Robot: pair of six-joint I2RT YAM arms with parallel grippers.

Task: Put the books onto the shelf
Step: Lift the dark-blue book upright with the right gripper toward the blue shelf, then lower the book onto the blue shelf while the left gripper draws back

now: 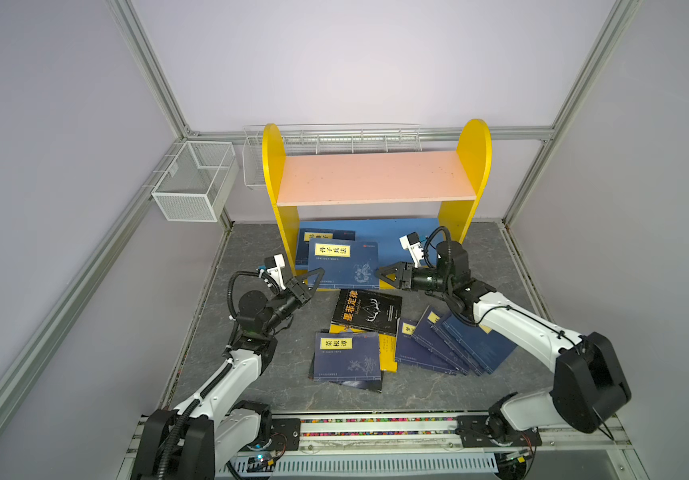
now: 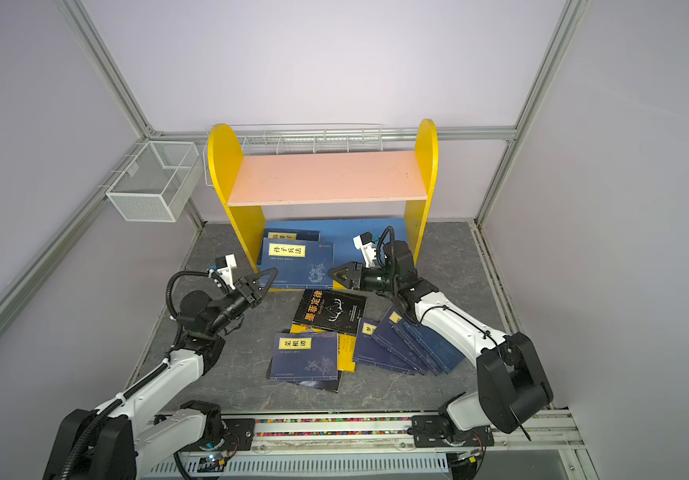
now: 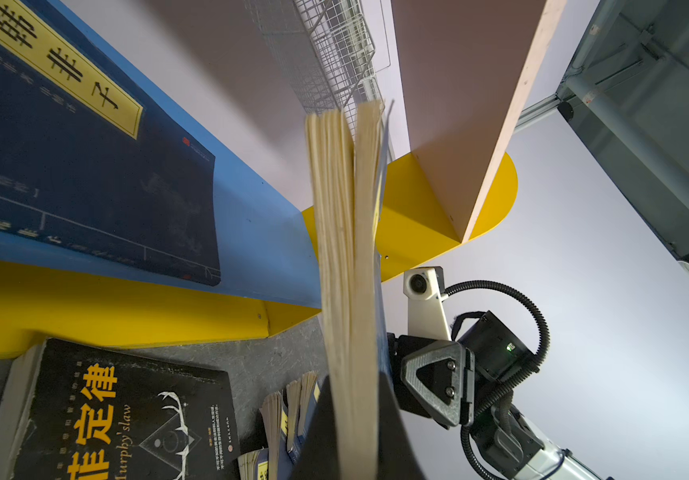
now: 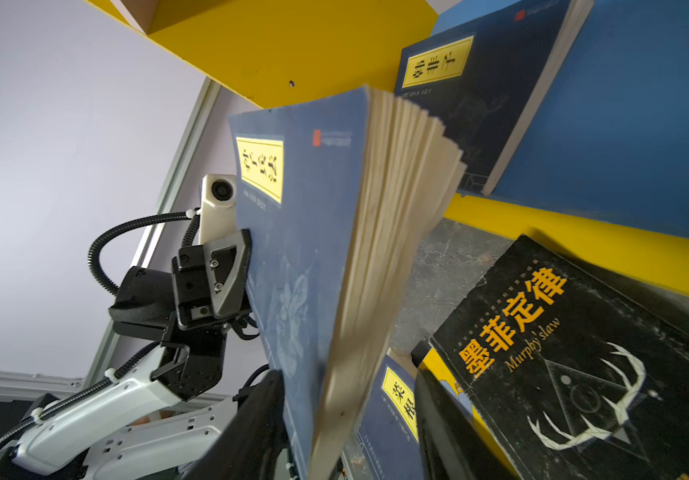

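A navy book [image 1: 342, 264] with a yellow title label hangs tilted over the front edge of the shelf's blue lower board [image 1: 405, 239]. My left gripper [image 1: 314, 276] is shut on its left lower corner; in the left wrist view the page edges [image 3: 347, 249] run out from the jaws. My right gripper [image 1: 379, 274] stands open around the book's right edge [image 4: 313, 249], with a gap on one side. A second navy book [image 1: 321, 237] lies flat on the lower board. The pink upper board [image 1: 376, 176] is bare.
On the table lie a black book [image 1: 367, 311], a navy book [image 1: 347, 357] over a yellow one [image 1: 388, 353], and a fan of navy books [image 1: 450, 345]. A white mesh basket [image 1: 195, 180] hangs at the left wall and a wire rack [image 1: 334, 137] behind the shelf.
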